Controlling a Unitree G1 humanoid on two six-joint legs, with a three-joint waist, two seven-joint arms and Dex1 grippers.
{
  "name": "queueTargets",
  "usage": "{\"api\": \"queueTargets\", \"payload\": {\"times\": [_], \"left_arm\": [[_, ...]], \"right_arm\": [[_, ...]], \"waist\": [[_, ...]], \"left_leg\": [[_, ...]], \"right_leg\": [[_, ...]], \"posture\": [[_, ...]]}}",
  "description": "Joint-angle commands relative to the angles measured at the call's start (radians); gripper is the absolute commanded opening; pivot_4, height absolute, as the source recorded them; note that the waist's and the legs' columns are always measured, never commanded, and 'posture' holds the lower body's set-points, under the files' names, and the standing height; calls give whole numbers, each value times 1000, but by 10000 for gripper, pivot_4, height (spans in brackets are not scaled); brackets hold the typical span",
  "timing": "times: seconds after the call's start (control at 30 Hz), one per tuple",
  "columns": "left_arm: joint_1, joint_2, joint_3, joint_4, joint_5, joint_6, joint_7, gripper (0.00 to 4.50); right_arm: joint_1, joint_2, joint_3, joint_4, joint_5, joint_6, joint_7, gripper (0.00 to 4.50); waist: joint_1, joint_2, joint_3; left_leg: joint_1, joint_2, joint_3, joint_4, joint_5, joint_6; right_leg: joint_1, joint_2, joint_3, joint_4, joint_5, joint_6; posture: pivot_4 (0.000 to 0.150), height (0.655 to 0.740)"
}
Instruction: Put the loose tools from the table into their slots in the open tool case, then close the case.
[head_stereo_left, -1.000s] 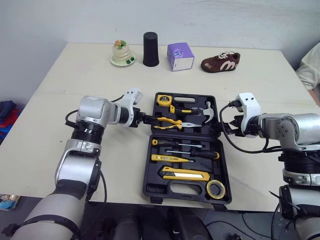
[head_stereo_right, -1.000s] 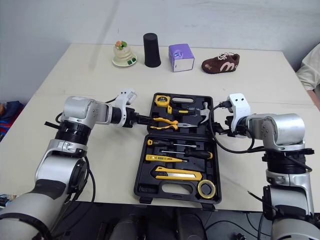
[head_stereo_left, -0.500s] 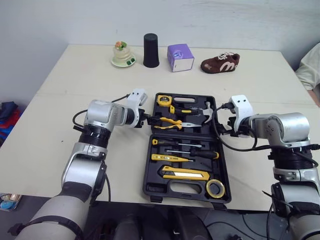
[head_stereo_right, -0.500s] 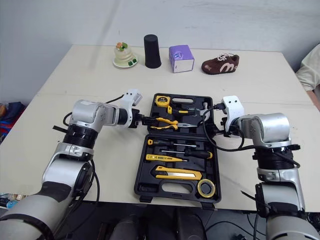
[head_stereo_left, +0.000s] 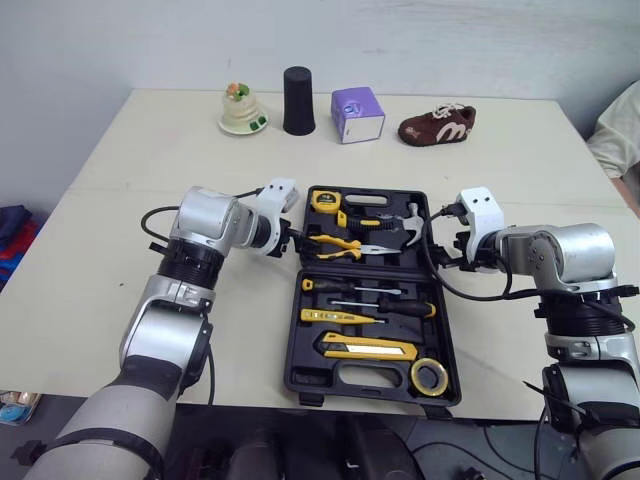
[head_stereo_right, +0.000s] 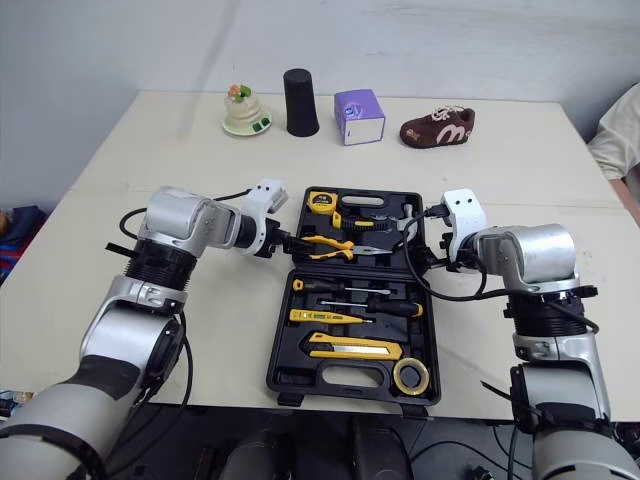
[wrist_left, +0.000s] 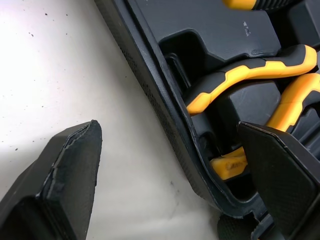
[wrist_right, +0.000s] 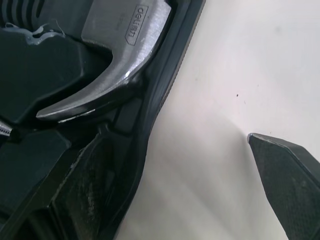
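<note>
Both arms have crept inward since a second ago. The tool case (head_stereo_left: 360, 377) lies open in the middle of the head view, on the table (head_stereo_left: 500, 170). My left gripper (head_stereo_left: 293, 238) is spread wide, straddling the case's left wall beside the pliers (head_stereo_left: 340, 243). My right gripper (head_stereo_left: 437, 252) is spread too, straddling the right wall by the hammer (head_stereo_left: 400, 228). A cup (head_stereo_left: 298, 100) and a shoe (head_stereo_left: 437, 124) sit near the top of the frame.

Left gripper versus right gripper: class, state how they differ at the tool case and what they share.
The left gripper straddles the tool case's left rim; the right gripper straddles its right rim. The left sits beside the pliers, the right beside the hammer. Both are open, one finger inside, one over the table.
</note>
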Motion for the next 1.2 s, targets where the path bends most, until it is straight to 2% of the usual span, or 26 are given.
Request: {"api": "queueTargets", "payload": {"times": [0.03,0.2,0.33,0.53,0.57,0.6,0.63,0.73,0.9,0.93,1.2], "left_arm": [[16,-32,-8,107,18,28,24,45000],[0,-24,14,161,30,-4,32,45000],[37,2,-61,99,33,13,-12,45000],[43,12,-78,83,34,9,-23,45000],[43,11,-73,85,36,4,-20,40938],[43,10,-71,84,36,4,-21,39818],[44,9,-73,81,35,6,-25,36960],[54,9,-94,57,31,18,-43,23487],[82,1,-128,28,30,21,-56,4702],[88,-1,-133,22,31,22,-55,3538],[76,-22,-103,5,21,0,-43,3386]], "right_arm": [[-19,-1,6,7,-17,-3,-3,44533],[-11,0,0,8,-21,3,-9,44533],[-3,7,-3,1,-18,11,-14,44533],[-6,14,-10,8,-19,8,-17,44533],[-4,14,-10,6,-18,10,-17,40805],[-2,11,-7,3,-18,15,-17,39553],[1,10,-6,1,-18,20,-17,36397],[15,5,9,-11,-22,21,-13,21735],[23,25,13,-22,-27,24,-28,30],[22,29,12,-24,-26,27,-32,0],[33,35,0,-46,-17,44,-46,0]], "waist": [[2,0,0],[4,2,-1],[0,2,-1],[0,2,-1],[0,2,-1],[0,2,-1],[0,2,-1],[1,2,-2],[4,1,-8],[4,2,-10],[7,4,-17]], "left_leg": [[0,0,0,0,0,0],[1,0,0,0,0,0],[1,0,0,0,1,0],[2,0,0,-1,1,-1],[2,0,0,-1,1,-1],[2,0,0,-1,1,-1],[2,0,0,-1,1,-1],[2,0,0,-1,1,-1],[1,0,-1,-1,1,-1],[1,0,-1,-1,1,-1],[1,0,-1,-3,0,0]], "right_leg": [[0,0,0,0,0,0],[1,0,0,0,0,0],[1,0,0,0,0,0],[1,0,0,0,0,0],[1,0,1,0,0,0],[1,0,1,0,0,0],[1,0,1,0,0,0],[1,0,1,0,0,0],[2,0,0,-2,0,0],[2,0,0,-3,0,0],[2,0,0,-5,0,0]], "posture": [[1500,7339],[1500,7339],[1500,7339],[1500,7339],[1500,7339],[1500,7339],[1500,7339],[1500,7339],[1500,7339],[1500,7339],[1500,7339]]}}
